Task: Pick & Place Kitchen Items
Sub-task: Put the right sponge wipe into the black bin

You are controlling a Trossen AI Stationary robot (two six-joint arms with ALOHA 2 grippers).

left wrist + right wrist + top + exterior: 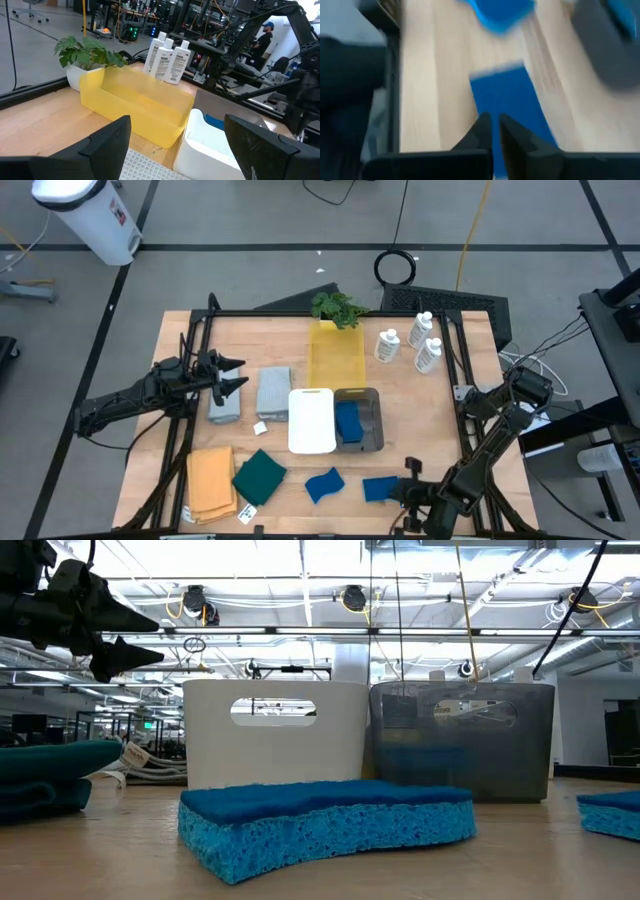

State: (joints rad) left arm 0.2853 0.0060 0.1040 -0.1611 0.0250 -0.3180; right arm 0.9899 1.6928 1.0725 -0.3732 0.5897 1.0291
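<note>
Blue sponge (380,488) lies just beside the closed right claw (410,492).

A bright-blue sponge (325,825) lies flat on the wooden table (110,860) in the foreground, with the edge of a second blue sponge (610,813) at the far right and a folded dark green cloth (55,775) at the far left. Behind the near sponge stand a white bin (275,735) and, just beside it, a translucent grey bin (462,740). The left gripper (130,635) hangs at upper left above the cloth, its dark fingers apart and holding nothing.
</note>
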